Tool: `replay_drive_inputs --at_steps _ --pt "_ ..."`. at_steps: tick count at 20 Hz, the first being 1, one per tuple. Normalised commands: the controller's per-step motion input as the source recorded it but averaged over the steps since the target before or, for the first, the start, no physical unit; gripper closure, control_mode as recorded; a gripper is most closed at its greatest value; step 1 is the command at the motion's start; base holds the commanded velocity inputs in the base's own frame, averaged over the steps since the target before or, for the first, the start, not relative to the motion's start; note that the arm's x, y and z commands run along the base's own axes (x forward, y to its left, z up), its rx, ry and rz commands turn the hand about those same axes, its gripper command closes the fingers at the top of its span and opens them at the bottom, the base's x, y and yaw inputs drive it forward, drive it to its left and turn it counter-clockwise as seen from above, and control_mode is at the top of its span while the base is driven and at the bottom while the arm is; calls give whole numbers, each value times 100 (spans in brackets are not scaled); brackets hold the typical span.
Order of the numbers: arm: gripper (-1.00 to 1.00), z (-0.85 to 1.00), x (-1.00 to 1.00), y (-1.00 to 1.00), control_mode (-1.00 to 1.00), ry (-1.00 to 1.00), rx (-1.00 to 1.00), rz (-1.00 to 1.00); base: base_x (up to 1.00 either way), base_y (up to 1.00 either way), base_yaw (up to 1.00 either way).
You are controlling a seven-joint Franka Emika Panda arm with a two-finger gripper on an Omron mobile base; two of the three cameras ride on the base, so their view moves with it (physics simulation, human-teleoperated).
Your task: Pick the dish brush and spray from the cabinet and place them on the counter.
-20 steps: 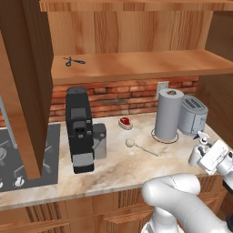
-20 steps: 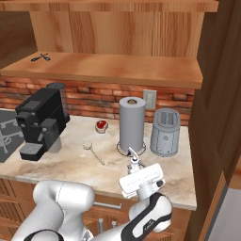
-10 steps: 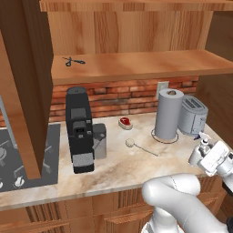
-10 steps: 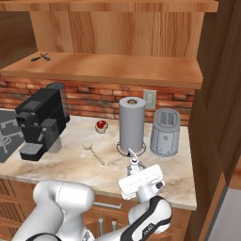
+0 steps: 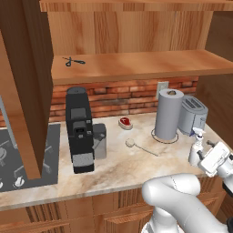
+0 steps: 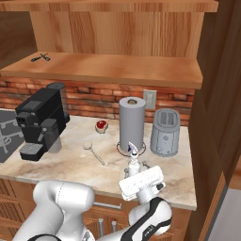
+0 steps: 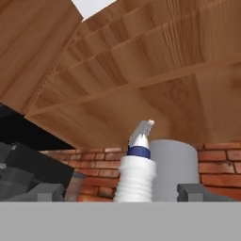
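Observation:
The spray [image 5: 197,138] [image 6: 132,156] [image 7: 136,173] stands upright on the counter [image 5: 116,169] [image 6: 70,162] near its front right edge. My gripper [image 5: 197,154] [image 6: 134,169] [image 7: 122,190] is open around the bottle's lower body, and the hand view shows a gap on each side between it and my fingers [image 7: 195,191]. The dish brush [image 5: 139,146] [image 6: 93,151] lies flat on the counter left of the paper towel roll. Above, the cabinet [image 5: 136,63] [image 6: 117,66] stands open, with black scissors [image 5: 73,60] [image 6: 41,57] on its shelf.
A grey paper towel roll [image 5: 168,113] [image 6: 131,123] and a toaster [image 5: 192,113] [image 6: 164,132] stand just behind the spray. A black coffee machine [image 5: 79,129] [image 6: 40,122] is at the left, and a small red item [image 5: 124,121] sits by the brick wall. The open cabinet door [image 5: 22,68] hangs over the stove [image 5: 13,154].
My jaws have spread apart and let go of the spray, which stays standing on the counter. The arm has hardly moved.

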Motion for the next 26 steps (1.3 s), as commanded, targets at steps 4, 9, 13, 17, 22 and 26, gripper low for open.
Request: replay_drive_inputs --at_steps 4,9,13,17,22,26 --pt "-100 0 0 -14 -100 4 0 -1 0 0 0" --pt "-100 0 -1 -15 -100 4 0 -1 0 0 0" --pt "-100 6 -12 -9 -100 4 0 -2 0 0 0" --pt "-100 17 -23 -7 -100 6 -3 -5 0 0 0" --pt "-100 21 -21 -3 -100 8 -12 -9 0 0 0" --pt "-100 29 -14 0 -100 11 -20 -12 0 0 0"
